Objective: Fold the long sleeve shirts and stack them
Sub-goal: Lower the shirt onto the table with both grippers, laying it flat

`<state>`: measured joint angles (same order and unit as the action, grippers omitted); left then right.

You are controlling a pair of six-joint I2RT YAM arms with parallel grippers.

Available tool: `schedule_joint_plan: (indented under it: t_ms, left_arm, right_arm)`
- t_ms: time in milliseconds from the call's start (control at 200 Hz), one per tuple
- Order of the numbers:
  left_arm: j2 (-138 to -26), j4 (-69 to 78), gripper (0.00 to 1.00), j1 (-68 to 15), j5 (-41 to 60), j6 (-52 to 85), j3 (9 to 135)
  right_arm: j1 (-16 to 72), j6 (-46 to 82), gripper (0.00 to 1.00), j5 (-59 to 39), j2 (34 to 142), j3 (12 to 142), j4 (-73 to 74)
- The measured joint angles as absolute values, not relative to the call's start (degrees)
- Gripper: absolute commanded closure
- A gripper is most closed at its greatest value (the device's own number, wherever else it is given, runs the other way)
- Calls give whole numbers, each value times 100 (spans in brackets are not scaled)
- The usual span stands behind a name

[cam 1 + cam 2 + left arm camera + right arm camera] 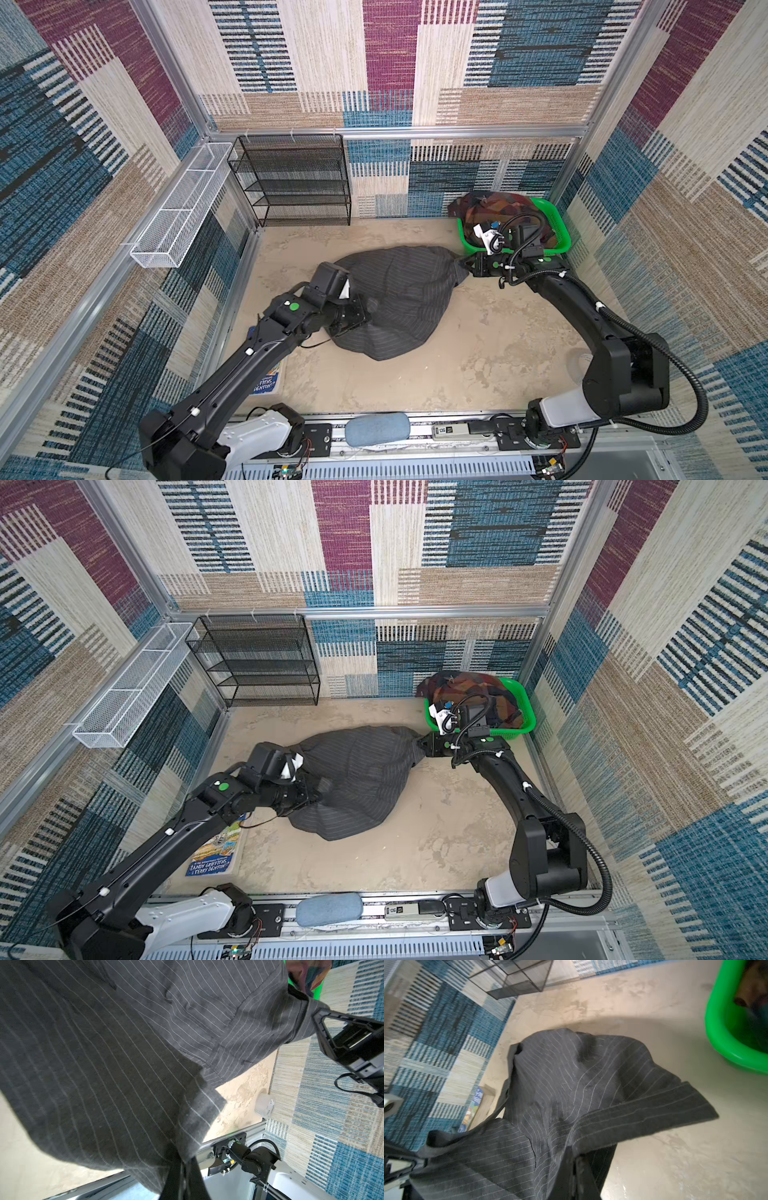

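left gripper (pixel 360 316): clamped on pinstripe shirt (pixel 409 299), left edge | right gripper (pixel 468 264): pinched shut on its right tip | pinstripe shirt: frame centre, spanning both grippers | plaid shirt (pixel 492 208): heaped in green basket (pixel 559 239), upper right of centre

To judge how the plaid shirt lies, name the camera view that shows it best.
Both top views: the plaid shirt lies heaped in the green basket, partly behind the right wrist camera. The left wrist view catches only a scrap at its edge; the right wrist view shows a dark blur inside the basket.
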<state>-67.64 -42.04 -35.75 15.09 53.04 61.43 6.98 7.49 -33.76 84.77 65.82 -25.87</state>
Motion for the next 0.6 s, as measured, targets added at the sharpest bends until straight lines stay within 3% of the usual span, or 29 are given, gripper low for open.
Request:
schedule_joint_plan:
  t_ms: [120, 175, 260, 331, 411, 461, 601]
  left_arm:
    - [-7518, -3393, 100, -4305, 1487, 5693, 6106]
    - [-7946, -2993, 100, -4574, 1476, 5846, 6141]
    - [-8517, -2617, 79, -4851, 1529, 5981, 6329]
    - [-8809, -2563, 51, -4965, 1542, 5981, 6657]
    - [-8844, -2735, 35, -5000, 1459, 5918, 7100]
    - [-8729, -2956, 29, -5002, 1197, 5802, 7317]
    - [-8252, -3883, 27, -4729, 307, 5363, 7629]
  right_arm:
    - [672, 862, 76, -2862, 8626, 6528, -2554]
    - [668, 880, 62, -2571, 8663, 6569, -2561]
    - [663, 952, 46, -2147, 8641, 6696, -2569]
    - [661, 1039, 41, -1892, 8482, 6753, -2598]
    - [663, 1157, 40, -1702, 8075, 6724, -2689]
    - [676, 1262, 40, -1616, 7754, 6635, -2689]
    - [1393, 1719, 39, -1319, 7185, 6263, -2766]
